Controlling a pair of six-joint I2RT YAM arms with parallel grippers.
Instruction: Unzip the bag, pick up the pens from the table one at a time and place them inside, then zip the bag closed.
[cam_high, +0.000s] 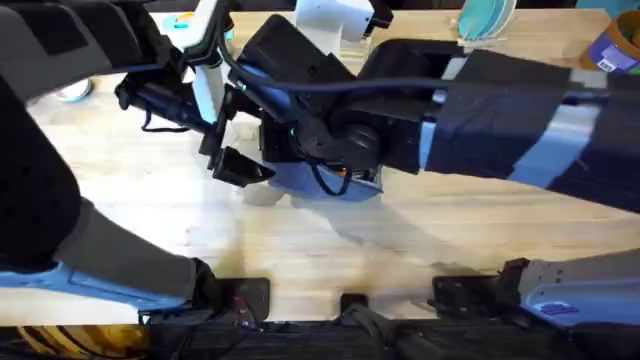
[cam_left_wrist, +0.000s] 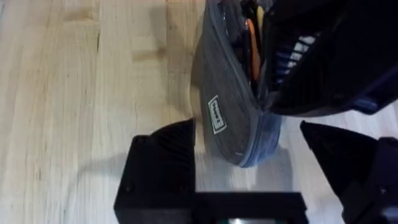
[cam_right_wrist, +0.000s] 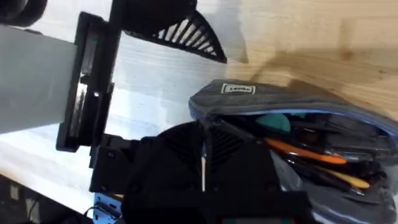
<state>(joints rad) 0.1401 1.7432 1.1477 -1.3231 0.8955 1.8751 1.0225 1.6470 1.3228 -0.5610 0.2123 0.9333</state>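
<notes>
The bag (cam_left_wrist: 230, 99) carries a small white-bordered rectangular label (cam_left_wrist: 215, 114) sewn onto its blue-grey fabric side; the same label (cam_right_wrist: 237, 89) shows in the right wrist view. Its lettering is too small and blurred to read. No other text, number or sign is legible.

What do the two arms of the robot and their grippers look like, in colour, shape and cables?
Both arms are mostly black, with blocky housings and rounded joints. The left arm has grey links and a light blue band near its base. The right arm has dark segments with grey-blue panels, and a thin black cable runs along it. The left gripper has black, wedge-shaped fingers; one finger shows white ribbing in the right wrist view.
</notes>
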